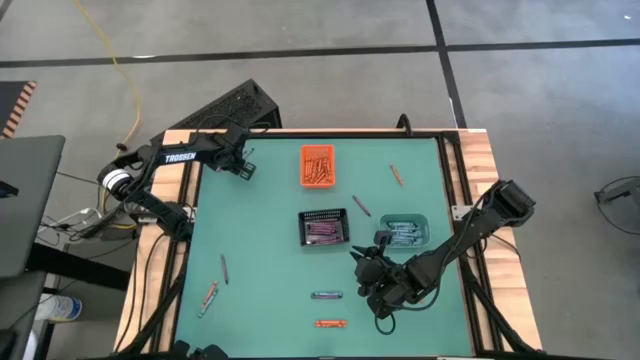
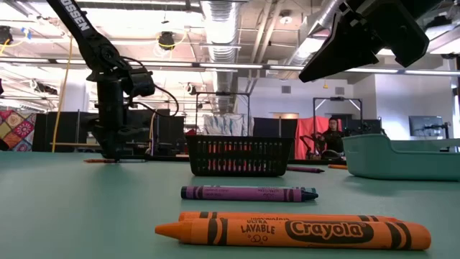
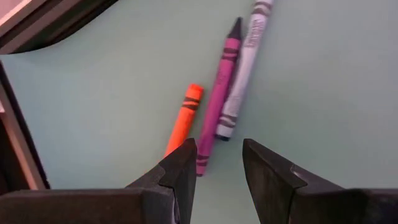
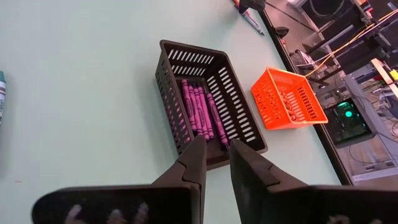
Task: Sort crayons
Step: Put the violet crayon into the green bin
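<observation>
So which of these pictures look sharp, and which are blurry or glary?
Low view: the orange crayon up front is crisp, the black mesh bin softer, and the ceiling lights glare bright. Left wrist view: the purple crayon looks slightly soft, with the dark fingers blurred at the edge. High view: evenly lit, with faint shadows on the table.

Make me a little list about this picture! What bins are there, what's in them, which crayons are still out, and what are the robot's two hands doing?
Orange bin: orange crayons inside
Black mesh bin: purple crayons inside
Teal bin: bluish crayons inside
Loose crayons: purple crayon and orange crayon at the near edge, others scattered
Left gripper: open, above three loose crayons
Right gripper: holding nothing, above the table near the black mesh bin
</observation>
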Action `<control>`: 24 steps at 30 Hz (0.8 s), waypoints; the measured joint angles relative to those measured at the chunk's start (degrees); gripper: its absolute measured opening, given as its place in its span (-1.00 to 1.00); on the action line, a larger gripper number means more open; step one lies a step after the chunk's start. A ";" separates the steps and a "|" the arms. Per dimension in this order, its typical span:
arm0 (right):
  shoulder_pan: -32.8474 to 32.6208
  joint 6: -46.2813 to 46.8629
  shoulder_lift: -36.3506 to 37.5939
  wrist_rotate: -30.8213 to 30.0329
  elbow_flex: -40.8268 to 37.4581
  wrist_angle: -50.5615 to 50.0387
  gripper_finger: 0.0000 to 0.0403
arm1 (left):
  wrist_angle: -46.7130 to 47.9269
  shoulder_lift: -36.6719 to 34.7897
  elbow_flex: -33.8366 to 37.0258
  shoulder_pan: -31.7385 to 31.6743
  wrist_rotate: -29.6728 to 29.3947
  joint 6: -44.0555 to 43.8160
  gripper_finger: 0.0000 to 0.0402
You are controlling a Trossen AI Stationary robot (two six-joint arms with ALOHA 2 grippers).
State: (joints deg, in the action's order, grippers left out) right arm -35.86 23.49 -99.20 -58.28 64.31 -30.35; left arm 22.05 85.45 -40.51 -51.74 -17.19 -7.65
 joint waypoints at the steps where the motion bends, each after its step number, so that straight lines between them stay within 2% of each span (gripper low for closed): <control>1: 0.00 0.00 0.00 0.00 0.00 0.00 -0.64 | 0.04 0.00 0.00 -0.46 0.00 0.35 -0.40; 10: 0.00 0.02 0.00 0.18 0.01 0.02 -0.64 | 1.47 0.00 0.36 -0.90 2.55 0.57 -0.40; 24: 0.00 0.02 0.00 1.38 0.00 0.02 -0.64 | 2.53 -0.02 0.42 -0.86 2.80 0.91 -0.41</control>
State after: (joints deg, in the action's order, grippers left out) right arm -35.86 23.51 -99.20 -56.90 64.31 -30.33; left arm 24.58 85.43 -40.10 -52.60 -14.39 -6.74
